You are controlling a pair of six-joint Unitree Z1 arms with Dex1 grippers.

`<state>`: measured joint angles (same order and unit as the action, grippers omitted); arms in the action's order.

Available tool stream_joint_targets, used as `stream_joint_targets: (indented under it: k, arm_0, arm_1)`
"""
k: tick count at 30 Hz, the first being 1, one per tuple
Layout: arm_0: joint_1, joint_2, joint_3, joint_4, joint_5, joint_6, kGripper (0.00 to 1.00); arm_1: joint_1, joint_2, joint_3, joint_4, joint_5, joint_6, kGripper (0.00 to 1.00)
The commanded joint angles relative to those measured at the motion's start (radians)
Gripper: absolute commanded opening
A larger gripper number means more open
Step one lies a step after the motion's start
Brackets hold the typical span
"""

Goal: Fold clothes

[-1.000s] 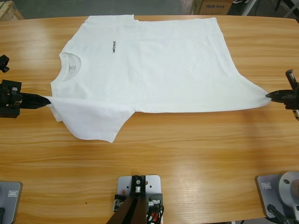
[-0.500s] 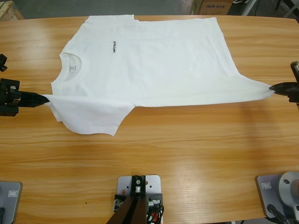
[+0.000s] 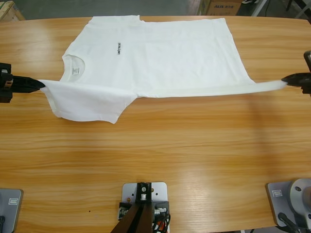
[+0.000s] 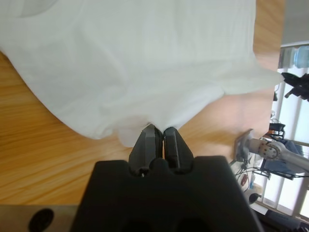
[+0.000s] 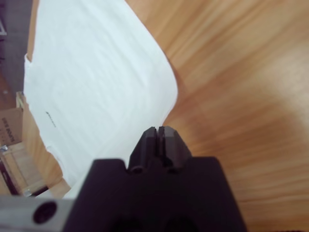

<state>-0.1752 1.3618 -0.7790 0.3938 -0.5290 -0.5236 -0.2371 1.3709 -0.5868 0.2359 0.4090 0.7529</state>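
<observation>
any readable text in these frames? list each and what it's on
"AUX": on a cardboard box behind the table's far edge; smaller print beside it is unreadable.
Dark chest lettering on the T-shirt: too small to read.
Neck label inside the collar: too small to read.

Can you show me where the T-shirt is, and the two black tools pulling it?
T-shirt (image 3: 160, 63): high view, on its flat chest.
Left tool (image 3: 40, 85): high view, at its tip, pinching the shoulder.
Right tool (image 3: 286, 81): high view, at its tip, pinching the hem corner.
</observation>
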Motion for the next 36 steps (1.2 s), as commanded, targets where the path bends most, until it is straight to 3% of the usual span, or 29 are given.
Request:
stream_joint_targets:
  k: [1,36]
  arm_0:
    - [0.011,0.055,-0.023,0.017,0.018,-0.004,0.000]
    - [0.090,0.201,-0.111,0.020,0.018,0.042,0.000]
  arm_1:
    - [0.010,0.100,-0.058,0.000,0.048,-0.040,0.000]
    - [0.081,0.360,-0.310,0.011,0.080,-0.078,0.000]
